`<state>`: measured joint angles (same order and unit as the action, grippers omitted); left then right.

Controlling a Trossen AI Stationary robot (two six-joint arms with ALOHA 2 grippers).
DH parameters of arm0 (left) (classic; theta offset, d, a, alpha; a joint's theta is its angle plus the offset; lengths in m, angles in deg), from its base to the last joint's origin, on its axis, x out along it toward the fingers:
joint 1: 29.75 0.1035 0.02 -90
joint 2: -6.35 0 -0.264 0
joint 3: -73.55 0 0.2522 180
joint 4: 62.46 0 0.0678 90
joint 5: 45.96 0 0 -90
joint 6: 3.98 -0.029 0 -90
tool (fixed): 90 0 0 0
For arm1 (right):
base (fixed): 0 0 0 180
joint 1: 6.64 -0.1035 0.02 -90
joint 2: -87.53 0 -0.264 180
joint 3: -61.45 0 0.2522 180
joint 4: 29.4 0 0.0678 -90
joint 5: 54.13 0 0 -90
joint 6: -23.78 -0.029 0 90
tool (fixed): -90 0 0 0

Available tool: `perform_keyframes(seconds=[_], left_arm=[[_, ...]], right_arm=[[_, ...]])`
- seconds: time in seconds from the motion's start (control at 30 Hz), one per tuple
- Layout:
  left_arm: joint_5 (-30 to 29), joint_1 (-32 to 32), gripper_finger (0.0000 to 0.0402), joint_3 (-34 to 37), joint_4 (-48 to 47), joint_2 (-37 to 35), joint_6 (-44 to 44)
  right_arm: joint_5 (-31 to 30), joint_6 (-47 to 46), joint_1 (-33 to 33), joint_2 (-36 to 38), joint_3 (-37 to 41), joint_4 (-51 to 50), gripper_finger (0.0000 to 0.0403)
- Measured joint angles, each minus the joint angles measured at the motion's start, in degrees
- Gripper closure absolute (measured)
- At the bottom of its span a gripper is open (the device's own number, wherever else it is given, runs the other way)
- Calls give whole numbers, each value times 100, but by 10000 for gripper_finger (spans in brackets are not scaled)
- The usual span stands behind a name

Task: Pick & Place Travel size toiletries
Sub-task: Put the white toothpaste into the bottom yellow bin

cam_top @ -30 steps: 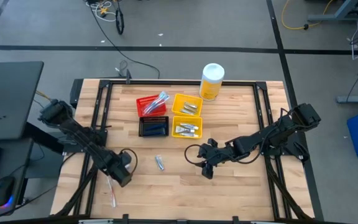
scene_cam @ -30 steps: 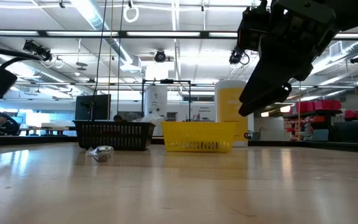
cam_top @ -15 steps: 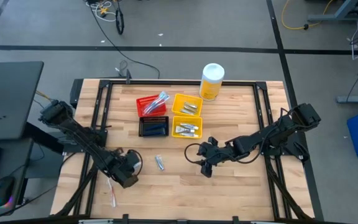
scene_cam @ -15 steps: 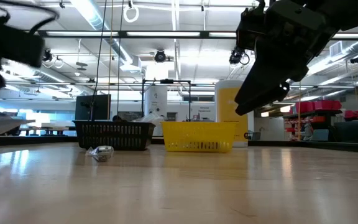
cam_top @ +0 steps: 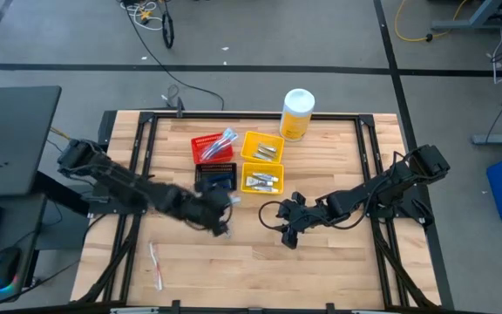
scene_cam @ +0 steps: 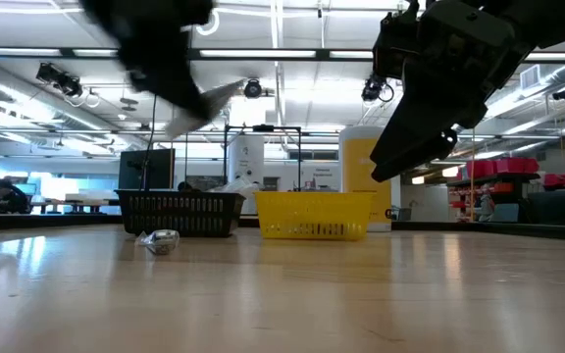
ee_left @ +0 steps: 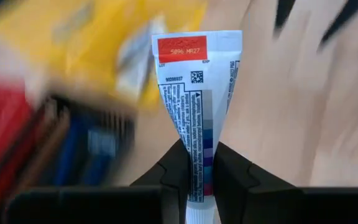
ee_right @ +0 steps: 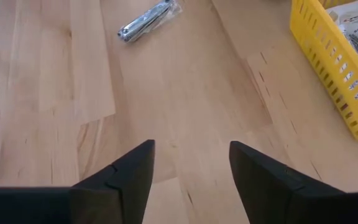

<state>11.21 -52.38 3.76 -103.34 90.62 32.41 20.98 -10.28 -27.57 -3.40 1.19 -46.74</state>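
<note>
Left wrist view showed the left end effector closed on a white tube, carried near the yellow bin, probably for dropping; the right end effector waited open above the tabletop.

Smooth pale wood table — glossy printed plastic tube, shiny foil-wrapped item.

Motion blurs the left arm in the low view. Bins behind the gripped tube smear; its cap end is cut off.
</note>
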Motion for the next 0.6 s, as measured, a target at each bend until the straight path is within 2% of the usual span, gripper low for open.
perform_keyframes(seconds=[0.1,0.23,0.37,0.47,0.6], left_arm=[[278,542,342,-9,1220,14,-1304],[1106,1221,342,-11,2366,17,-2532],[1726,1783,342,-11,2635,56,-2977],[2035,2058,342,-11,2749,388,-3136],[2104,2299,342,-69,2901,1081,-3334]], right_arm=[[3,0,0,0,0,-1,193],[6,0,0,0,0,-2,199],[15,0,0,0,0,-4,203],[11,0,0,0,0,-3,203],[11,0,0,0,0,-36,199]])
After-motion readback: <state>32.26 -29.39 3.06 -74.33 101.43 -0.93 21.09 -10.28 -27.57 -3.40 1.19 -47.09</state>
